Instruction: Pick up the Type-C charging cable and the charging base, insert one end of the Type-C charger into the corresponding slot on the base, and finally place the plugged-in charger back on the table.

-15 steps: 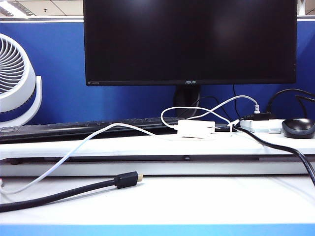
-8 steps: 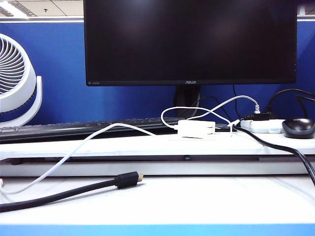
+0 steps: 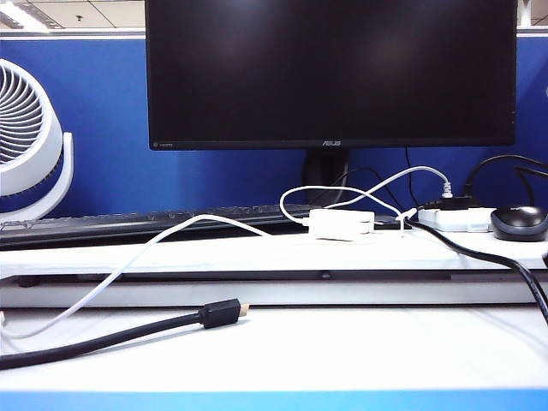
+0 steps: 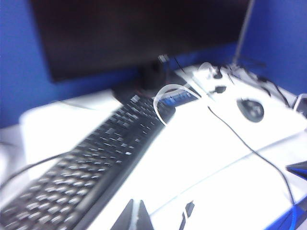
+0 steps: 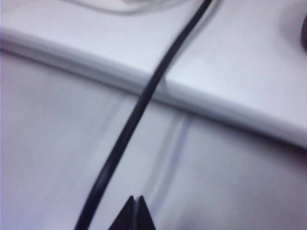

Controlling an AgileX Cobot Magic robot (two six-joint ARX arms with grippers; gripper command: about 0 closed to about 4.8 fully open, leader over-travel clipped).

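Where exterior view looks across tabletop (image 3: 342,342), we find charging base (image 3: 341,224) right of centre on raised shelf, at foot of monitor (image 3: 332,73). Type-C charging cable (image 3: 137,255) trails from base toward lower left of frame. Black cable (image 3: 120,336) lies on tabletop, lower left. Mouse (image 3: 519,222) at right edge. Left claw (image 4: 135,216) pressed together, empty, above white surface beside keyboard. Right claw (image 5: 135,214) pressed together, empty, above tabletop just beside thick black cord (image 5: 139,115).
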